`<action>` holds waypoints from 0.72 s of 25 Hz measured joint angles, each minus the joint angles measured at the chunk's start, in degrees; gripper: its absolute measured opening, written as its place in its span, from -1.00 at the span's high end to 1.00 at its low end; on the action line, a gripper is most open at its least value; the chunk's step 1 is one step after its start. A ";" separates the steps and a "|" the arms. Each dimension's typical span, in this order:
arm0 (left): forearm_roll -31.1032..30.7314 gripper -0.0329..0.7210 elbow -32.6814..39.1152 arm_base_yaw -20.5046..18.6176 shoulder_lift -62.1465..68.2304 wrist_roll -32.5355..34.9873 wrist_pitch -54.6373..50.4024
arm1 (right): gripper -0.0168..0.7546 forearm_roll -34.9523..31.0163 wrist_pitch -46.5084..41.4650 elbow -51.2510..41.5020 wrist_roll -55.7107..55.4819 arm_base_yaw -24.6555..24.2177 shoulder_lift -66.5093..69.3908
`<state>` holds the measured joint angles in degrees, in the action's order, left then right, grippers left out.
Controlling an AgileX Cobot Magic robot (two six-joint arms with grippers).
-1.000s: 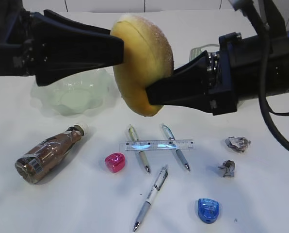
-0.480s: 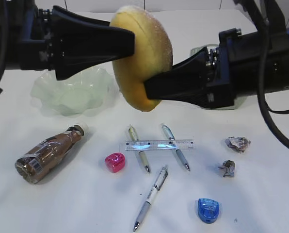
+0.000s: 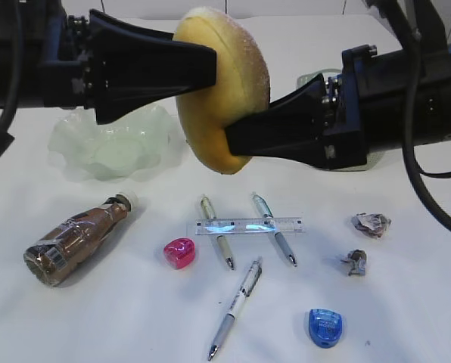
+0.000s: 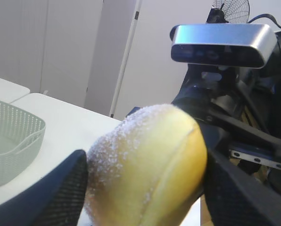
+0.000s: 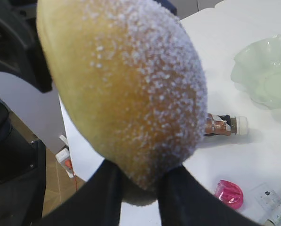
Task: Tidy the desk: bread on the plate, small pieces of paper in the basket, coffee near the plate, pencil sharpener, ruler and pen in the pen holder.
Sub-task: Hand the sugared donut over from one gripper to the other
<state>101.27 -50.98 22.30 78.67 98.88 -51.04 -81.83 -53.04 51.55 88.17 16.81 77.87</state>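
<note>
The bread [image 3: 222, 91] hangs in the air, on edge, above the desk [image 3: 135, 318]. My right gripper [image 3: 231, 144] is shut on its lower end; the right wrist view shows both black fingers pinching the bun [image 5: 126, 84]. My left gripper [image 3: 209, 66] comes in from the left, open wide, one finger on each side of the bread [image 4: 150, 165]. Behind and to the left sits the wavy green plate [image 3: 112, 147]. The coffee [image 3: 78, 238] lies on its side. The ruler [image 3: 248, 225] rests across two pens [image 3: 215, 240]. The pen holder is out of view.
A third pen [image 3: 237, 306], a pink pencil sharpener [image 3: 180, 252] and a blue one [image 3: 325, 327] lie at the front. Two crumpled papers [image 3: 371, 224] [image 3: 355, 262] sit at the right. The basket [image 4: 13, 136] stands behind, mostly hidden by the right arm.
My left gripper has slid right until its fingers flank the bread, and its jaws have widened. The bread has risen slightly in the right gripper.
</note>
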 joint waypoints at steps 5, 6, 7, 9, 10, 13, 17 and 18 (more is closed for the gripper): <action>0.73 -0.49 -0.63 1.08 1.90 0.00 -0.28 | 0.50 0.32 0.18 0.00 0.00 0.00 0.00; 0.79 -0.48 -0.63 1.31 2.16 0.13 -0.19 | 0.50 0.32 0.18 0.00 0.00 0.00 0.00; 0.82 -0.47 -0.78 1.33 2.31 0.12 -0.19 | 0.50 0.32 0.18 0.00 0.00 0.00 0.00; 0.82 -0.46 -1.13 1.53 2.46 0.12 0.08 | 0.50 1.07 0.46 0.00 0.00 0.00 0.00; 0.71 -0.46 -1.57 1.65 2.46 0.12 0.31 | 0.50 1.15 0.46 0.00 -0.11 -0.10 0.00; -0.27 -0.46 -2.68 1.73 2.50 0.12 0.79 | 0.50 0.79 0.63 0.00 -0.23 -0.10 0.00; -0.89 -0.41 -3.33 1.78 2.72 0.01 1.20 | 0.50 0.80 0.86 0.00 -0.23 -0.10 0.00; -0.89 -0.35 -3.33 1.78 2.72 0.01 1.20 | 0.50 0.80 0.86 0.00 -0.23 -0.10 0.00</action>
<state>100.39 -54.31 24.09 81.40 98.89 -49.84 -81.03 -52.18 51.55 87.94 16.71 77.87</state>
